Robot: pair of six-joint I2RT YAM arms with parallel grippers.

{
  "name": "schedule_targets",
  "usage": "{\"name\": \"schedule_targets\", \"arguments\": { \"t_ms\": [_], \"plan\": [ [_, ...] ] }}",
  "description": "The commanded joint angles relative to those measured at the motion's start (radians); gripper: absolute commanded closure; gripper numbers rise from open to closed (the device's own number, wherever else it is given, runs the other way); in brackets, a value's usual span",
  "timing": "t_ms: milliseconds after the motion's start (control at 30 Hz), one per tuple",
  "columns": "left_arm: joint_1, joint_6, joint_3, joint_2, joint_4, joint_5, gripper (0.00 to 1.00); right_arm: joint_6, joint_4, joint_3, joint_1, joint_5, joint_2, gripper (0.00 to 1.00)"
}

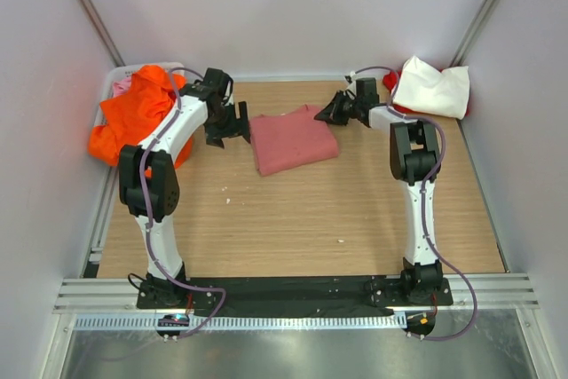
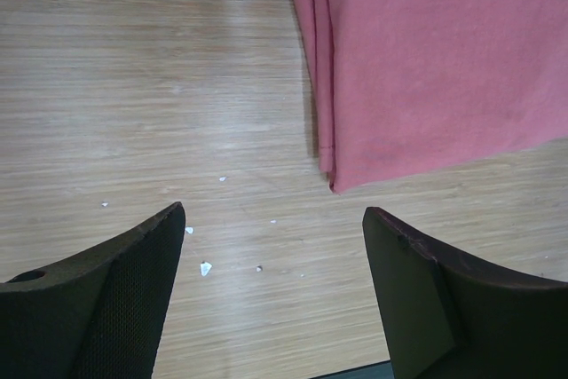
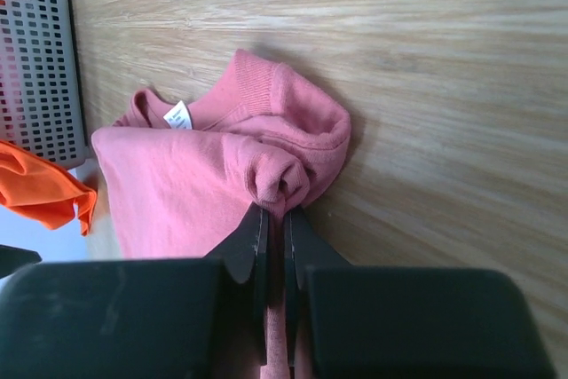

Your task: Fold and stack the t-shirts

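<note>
A folded dusty salmon-pink t-shirt [image 1: 293,139] lies on the wooden table between the two arms. My right gripper [image 1: 327,114] is shut on a bunched fold of this shirt [image 3: 282,182] near its collar, at its far right corner. My left gripper [image 1: 232,128] is open and empty just left of the shirt; its fingers [image 2: 133,299] straddle bare wood with the shirt's folded edge [image 2: 426,68] ahead of them. A bright orange t-shirt [image 1: 142,117] is heaped at the far left. A white t-shirt [image 1: 432,86] lies over a red one [image 1: 390,79] at the far right.
A white perforated basket [image 1: 111,86] holds the orange heap; it also shows in the right wrist view [image 3: 35,51]. Small white specks [image 2: 204,266] lie on the wood near the left fingers. Pale walls close in the table on three sides.
</note>
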Motion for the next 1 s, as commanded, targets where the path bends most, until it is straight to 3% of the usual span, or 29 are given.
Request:
{"name": "schedule_targets", "arguments": {
  "t_ms": [0,233,533,967],
  "plan": [
    [0.002,0.010,-0.011,-0.043,0.034,-0.014,0.18,0.022,-0.040,0.031,-0.020,0.017,-0.133,0.99],
    [0.002,0.007,-0.019,-0.055,0.040,-0.002,0.18,-0.064,-0.288,0.242,-0.060,0.139,-0.170,0.98],
    [0.002,0.010,-0.031,-0.066,0.042,-0.003,0.19,-0.131,-0.472,0.499,-0.125,0.225,-0.150,0.98],
    [0.002,0.008,-0.036,-0.069,0.046,0.020,0.19,-0.133,-0.523,0.737,-0.231,0.276,-0.145,0.98]
  ]
}}
